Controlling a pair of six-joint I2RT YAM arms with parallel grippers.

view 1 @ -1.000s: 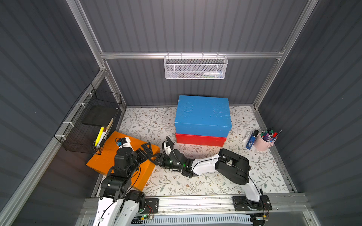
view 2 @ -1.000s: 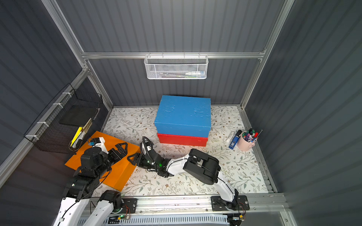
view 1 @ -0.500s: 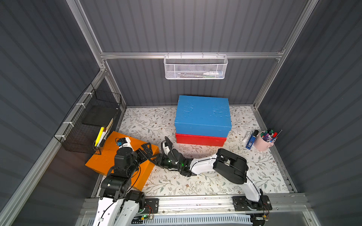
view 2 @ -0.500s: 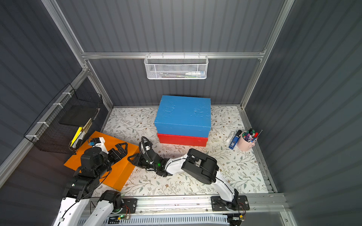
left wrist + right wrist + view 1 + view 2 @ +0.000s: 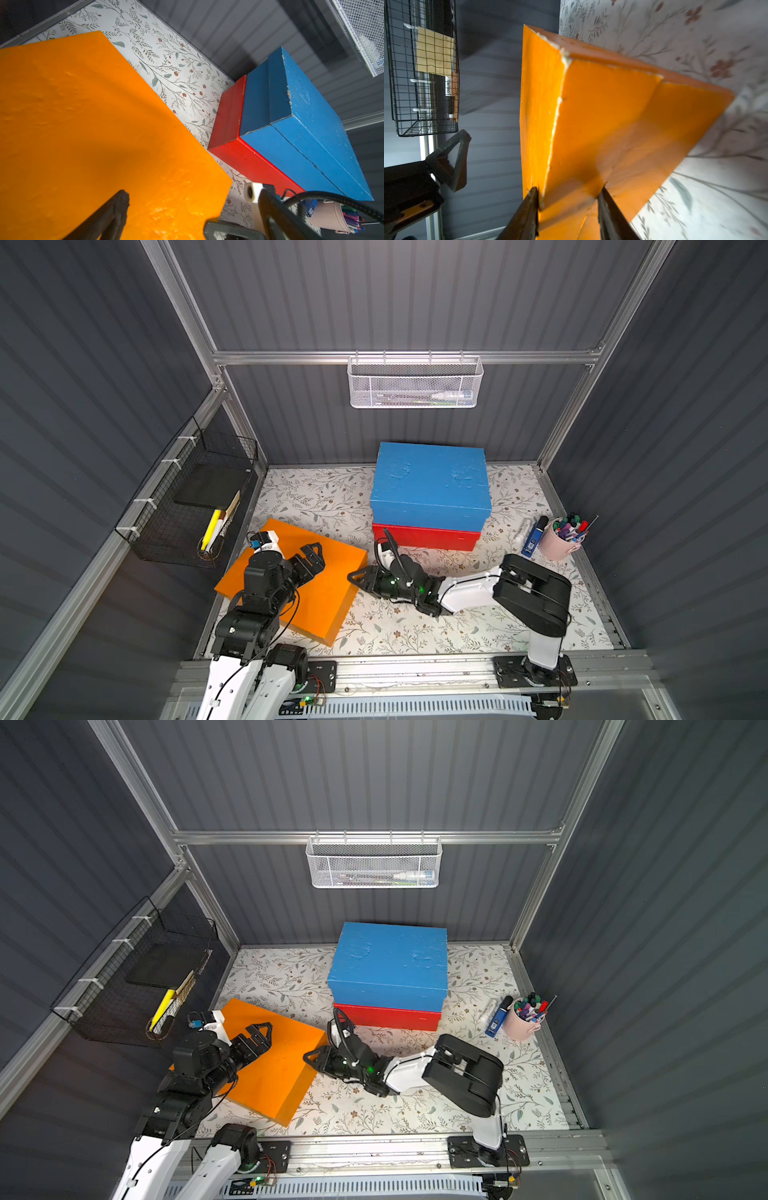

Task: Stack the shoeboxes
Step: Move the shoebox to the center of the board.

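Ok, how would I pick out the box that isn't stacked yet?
Start at the floral tabletop, front left, beside the black wire basket. The orange shoebox lies there alone, angled, the right claw gripping its edge; the blue shoebox sits on the red shoebox further back.

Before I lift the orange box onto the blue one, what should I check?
1. Right gripper shut on orange box corner: ok.
2. Left gripper holding it too: not ok, open above it.
3. Blue box top free for landing: ok.
4. Blue box flat on red box: ok.
5. Orange box lifted off the table: cannot tell.
6. Pen cup out of the path: ok, by the right wall.
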